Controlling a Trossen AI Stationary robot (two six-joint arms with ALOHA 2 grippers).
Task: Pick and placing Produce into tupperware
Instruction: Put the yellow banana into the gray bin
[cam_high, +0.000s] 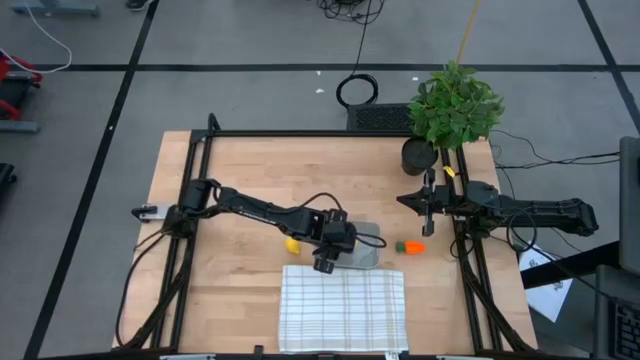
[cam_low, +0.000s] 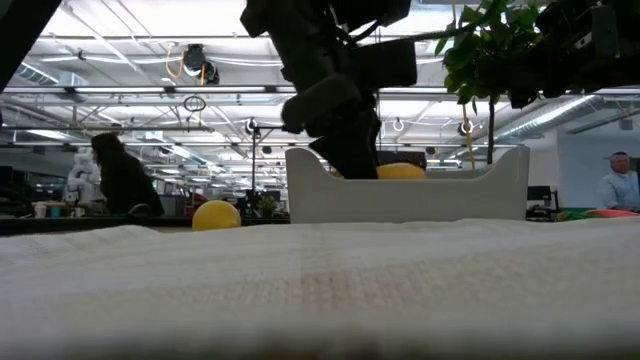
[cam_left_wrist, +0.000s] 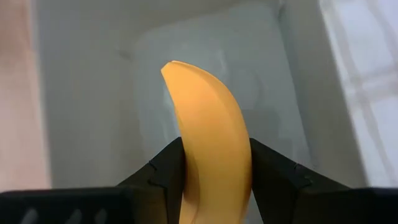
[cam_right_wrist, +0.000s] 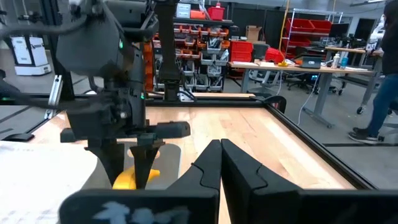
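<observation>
A curved yellow banana (cam_left_wrist: 208, 143) sits between the fingers of my left gripper (cam_left_wrist: 214, 155), over the inside of the translucent grey tupperware (cam_left_wrist: 93, 93). The tub stands mid-table (cam_high: 368, 250), just beyond the white grid cloth. A round yellow lemon-like fruit (cam_high: 292, 243) lies on the wood left of the tub. An orange carrot with a green top (cam_high: 410, 247) lies to the tub's right. My right gripper (cam_right_wrist: 221, 162) waits shut at the table's right side, holding nothing. My left gripper pinches the banana's two sides (cam_left_wrist: 186, 171) between its two fingers (cam_left_wrist: 166, 168), part-way along its length. The fingers slant steeply down from the table's left side. The banana's free end (cam_left_wrist: 177, 67) points on past the fingertips toward the tub's floor; whether it touches there I cannot tell.
A white grid-patterned cloth (cam_high: 343, 305) covers the near edge of the table in front of the tub. A leafy potted plant (cam_high: 455, 105) stands at the far right corner. Black frame rails (cam_high: 200, 200) run along the table's sides.
</observation>
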